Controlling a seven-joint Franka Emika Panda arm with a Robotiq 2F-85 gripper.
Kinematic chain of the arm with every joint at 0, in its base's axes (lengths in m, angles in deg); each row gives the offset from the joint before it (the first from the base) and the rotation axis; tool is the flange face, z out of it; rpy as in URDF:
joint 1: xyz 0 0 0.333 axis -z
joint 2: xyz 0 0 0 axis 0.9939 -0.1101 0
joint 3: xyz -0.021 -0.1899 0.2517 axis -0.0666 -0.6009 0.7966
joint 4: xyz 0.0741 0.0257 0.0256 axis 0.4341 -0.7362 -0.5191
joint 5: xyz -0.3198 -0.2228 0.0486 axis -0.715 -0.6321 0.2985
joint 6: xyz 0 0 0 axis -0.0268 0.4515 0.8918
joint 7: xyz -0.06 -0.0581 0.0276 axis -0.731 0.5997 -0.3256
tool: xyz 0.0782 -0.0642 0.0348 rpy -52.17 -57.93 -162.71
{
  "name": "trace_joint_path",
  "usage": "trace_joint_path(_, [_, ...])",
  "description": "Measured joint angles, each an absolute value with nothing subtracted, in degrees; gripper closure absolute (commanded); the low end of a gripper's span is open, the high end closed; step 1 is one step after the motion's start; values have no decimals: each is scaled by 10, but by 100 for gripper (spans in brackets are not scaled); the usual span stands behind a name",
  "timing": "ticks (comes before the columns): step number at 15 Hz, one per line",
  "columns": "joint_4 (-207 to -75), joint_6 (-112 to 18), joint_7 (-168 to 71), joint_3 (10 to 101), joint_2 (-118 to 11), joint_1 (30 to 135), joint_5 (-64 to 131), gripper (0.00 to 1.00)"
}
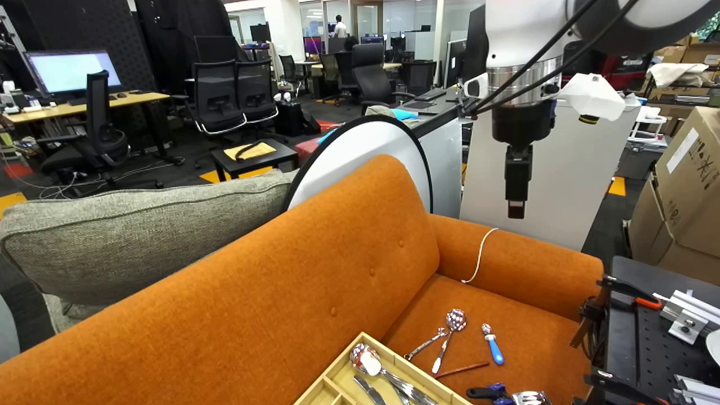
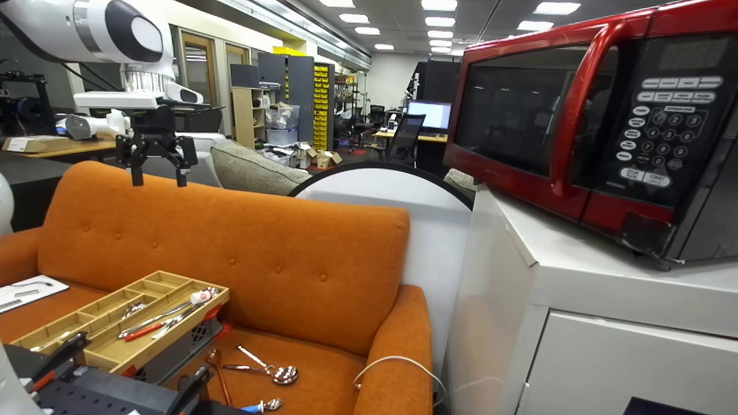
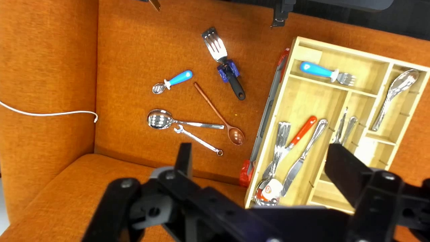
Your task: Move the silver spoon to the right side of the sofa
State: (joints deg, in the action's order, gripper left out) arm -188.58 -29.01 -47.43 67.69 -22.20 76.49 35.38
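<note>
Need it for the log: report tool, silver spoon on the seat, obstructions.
Tool open, empty. Silver spoon lying on sofa seat. Wrench, wooden spoon close beside it, possibly obstructing.

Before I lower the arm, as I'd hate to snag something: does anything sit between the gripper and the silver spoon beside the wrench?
Nothing visible does: the open gripper hangs higher, and the wrist view shows the silver spoon uncovered. Close beside its neck lies the wrench; beside its handle tip, the wooden spoon.
</note>
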Motion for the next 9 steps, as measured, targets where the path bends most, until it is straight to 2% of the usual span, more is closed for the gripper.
trace_joint_path(5, [-1891,-302,-476,675,-229,766,350,0])
trace_joint_path(9, [-1916,-381,-473,652,-294,775,351,0])
